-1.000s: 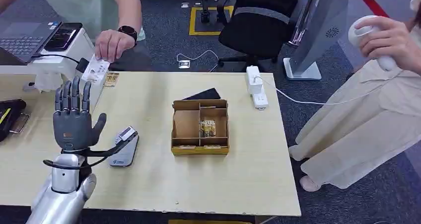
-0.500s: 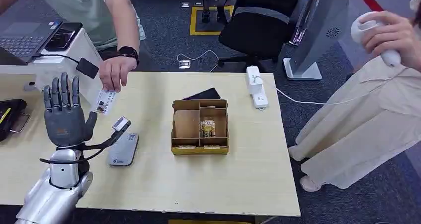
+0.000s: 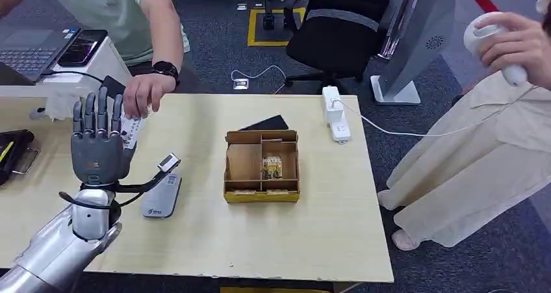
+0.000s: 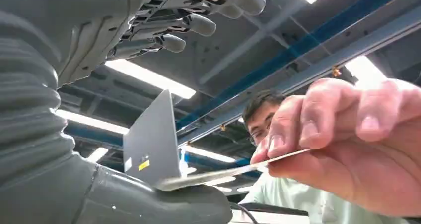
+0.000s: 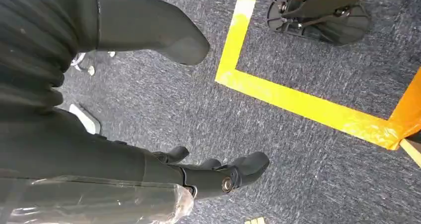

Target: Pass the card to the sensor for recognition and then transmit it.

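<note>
Thin, stiff white plastic, the printed card (image 3: 132,132) at upper left of the head view is pinched at its far end by a person's hand (image 3: 144,94), its near edge resting on the thumb of the robot's grey left hand (image 3: 97,147), whose fingers are spread and not yet closed. Light, slick and slightly springy, it probably wants a flat thumb-and-finger pinch across the free end. At lower centre of its wrist view, the right hand (image 5: 218,177) hangs loose, empty.
</note>
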Tool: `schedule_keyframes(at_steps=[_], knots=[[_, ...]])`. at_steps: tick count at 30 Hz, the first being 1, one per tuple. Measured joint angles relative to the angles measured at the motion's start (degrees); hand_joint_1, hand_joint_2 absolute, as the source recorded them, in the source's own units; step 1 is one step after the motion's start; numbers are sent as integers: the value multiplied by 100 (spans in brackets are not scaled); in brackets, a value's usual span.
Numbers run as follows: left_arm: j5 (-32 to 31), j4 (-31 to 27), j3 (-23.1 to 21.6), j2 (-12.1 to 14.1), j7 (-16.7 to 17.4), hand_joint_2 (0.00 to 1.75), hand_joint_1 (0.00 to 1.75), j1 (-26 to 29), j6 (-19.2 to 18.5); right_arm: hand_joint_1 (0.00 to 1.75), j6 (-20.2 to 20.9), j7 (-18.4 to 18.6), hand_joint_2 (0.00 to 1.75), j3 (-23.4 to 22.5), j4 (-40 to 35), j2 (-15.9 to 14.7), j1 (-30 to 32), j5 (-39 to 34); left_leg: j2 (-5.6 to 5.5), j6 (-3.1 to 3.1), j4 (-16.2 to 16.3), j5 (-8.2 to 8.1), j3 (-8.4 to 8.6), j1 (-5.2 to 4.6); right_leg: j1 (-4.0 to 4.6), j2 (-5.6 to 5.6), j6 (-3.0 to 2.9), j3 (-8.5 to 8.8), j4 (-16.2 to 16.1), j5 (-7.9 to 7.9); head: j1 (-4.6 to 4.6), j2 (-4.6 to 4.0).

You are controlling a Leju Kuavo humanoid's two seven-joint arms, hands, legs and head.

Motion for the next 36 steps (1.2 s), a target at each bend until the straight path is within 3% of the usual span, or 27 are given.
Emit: schedule_keyframes(at_steps=[2,10,13,19,20,24,26,29,36], knots=[[0,0,-57,9,-24,175,0,-4,0,0,0,-2,175,0,2,0,2,0,0,0,0,0,0,0,0,-1,0,0,0,0,-2,0],[4,-2,11,-140,-740,175,0,219,0,0,-11,-17,175,0,7,0,1,-6,0,0,0,0,0,1,0,-1,0,0,0,0,2,-2],[11,-31,299,-337,-1227,175,0,431,0,0,-17,-17,175,0,7,0,2,-7,0,0,0,0,0,-1,-1,-1,0,0,0,0,0,0],[22,-50,714,-575,-1469,175,0,623,2,0,-18,-17,175,0,9,0,1,-7,0,0,0,0,0,-2,-2,-2,0,1,0,0,0,-2],[90,-63,804,-647,-1746,175,0,685,0,0,-17,-17,175,0,9,0,2,-7,0,0,0,0,0,-2,-3,-2,0,1,0,0,-2,-2],[1018,-114,1613,-1216,-3380,175,0,1018,2,0,-17,-17,175,0,11,0,0,-7,1,1,0,-1,0,-3,-3,1,0,1,-1,0,2,0],[1575,-114,1924,-1418,-3735,175,0,1115,2,0,-15,-20,175,0,11,0,6,-7,3,1,0,-1,-1,-3,-3,2,1,0,-1,1,2,0],[1529,-116,2208,-1566,-3877,175,0,1195,2,0,-7,-35,175,2,13,0,-1,-4,-1,1,0,-1,-1,-1,-3,-3,1,1,-1,0,2,0],[271,-116,2506,-1701,-3696,175,0,1245,2,0,9,-35,175,9,13,0,0,2,-1,0,0,0,-1,0,-2,-2,1,1,-1,1,2,-2]])
